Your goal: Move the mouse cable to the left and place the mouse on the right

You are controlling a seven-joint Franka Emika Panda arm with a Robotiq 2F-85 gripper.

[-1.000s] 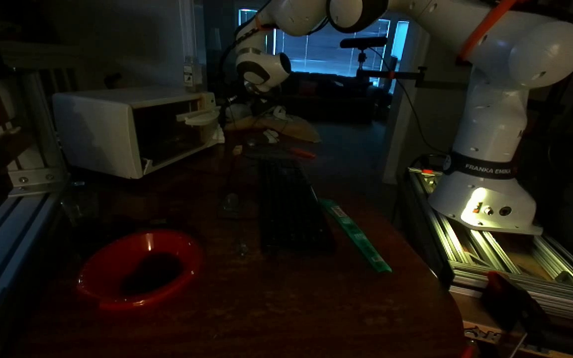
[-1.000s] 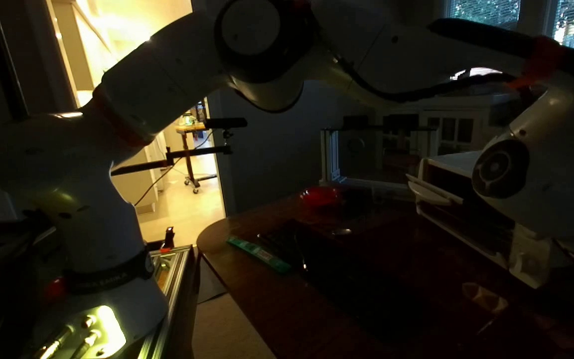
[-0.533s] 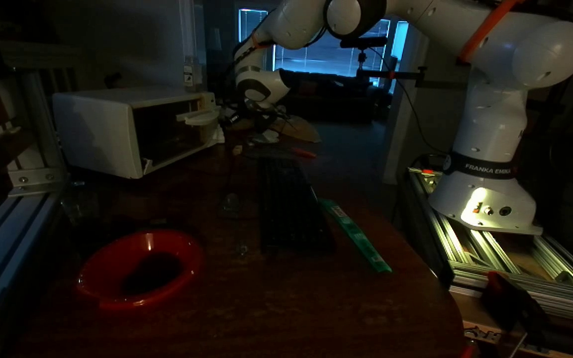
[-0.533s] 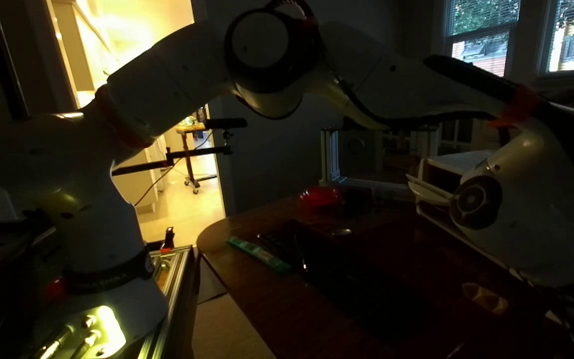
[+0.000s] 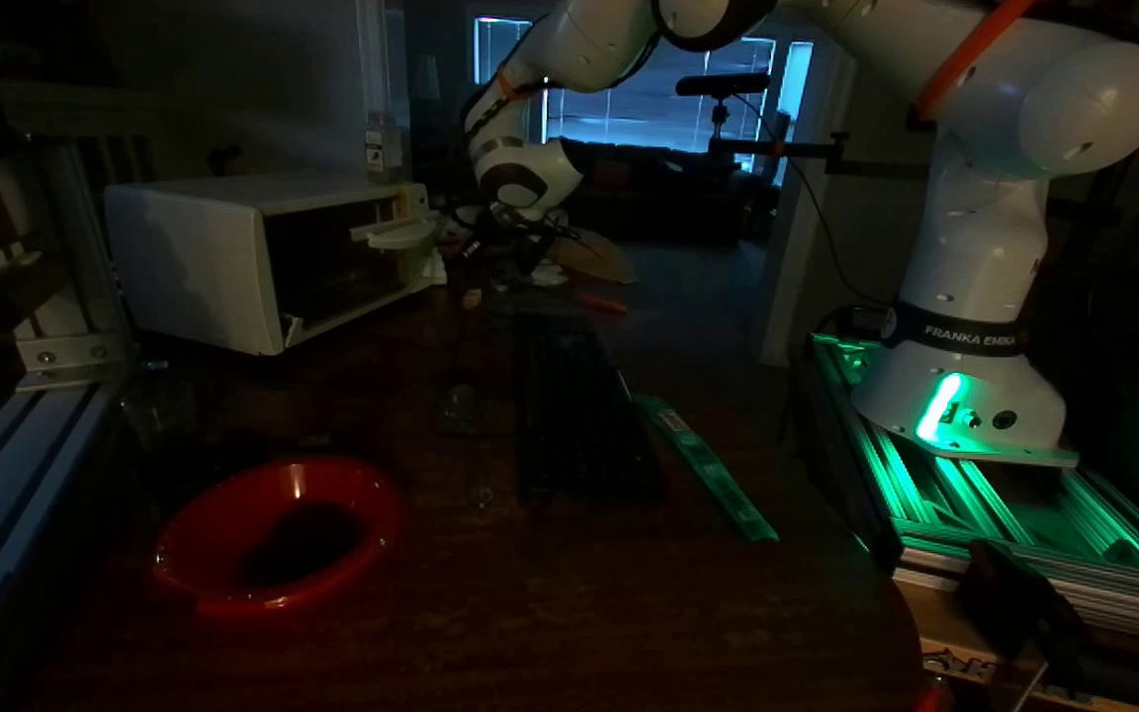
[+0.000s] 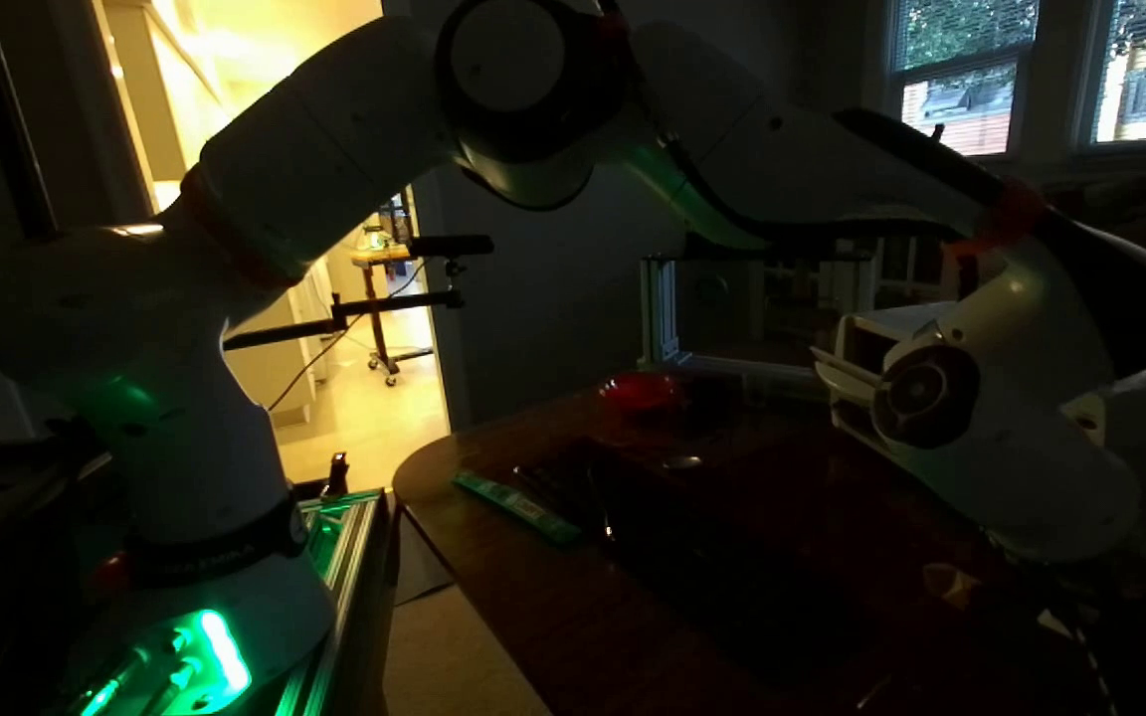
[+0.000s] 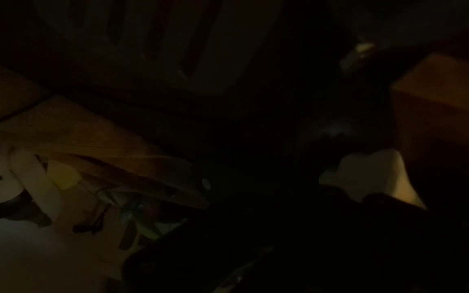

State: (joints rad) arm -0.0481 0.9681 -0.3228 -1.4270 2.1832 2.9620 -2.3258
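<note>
I can make out neither the mouse nor its cable; the scene is very dark. My gripper [image 5: 538, 259] hangs low over the far end of the table, beyond the black keyboard [image 5: 579, 415]. A whitish thing [image 5: 550, 277] lies just beneath it. In the wrist view, black gripper silhouettes cover much of the lower part, with a pale crumpled-looking shape [image 7: 375, 175] behind them. The jaws appear shut, with nothing visibly held between them, though their tips are lost in shadow.
A white oven [image 5: 194, 267] stands with its door open. A red bowl [image 5: 278, 583] and a green packet [image 5: 708, 470] flank the keyboard. The wrist view shows a grey slotted spatula [image 7: 226, 53] and a brown block [image 7: 442, 93]. A spoon-like glint [image 6: 680, 462] lies on the table.
The wrist has come down towards the far end of the table, then shifted slightly in towards the base. The light on the robot's base has turned from yellowish-white to green.
</note>
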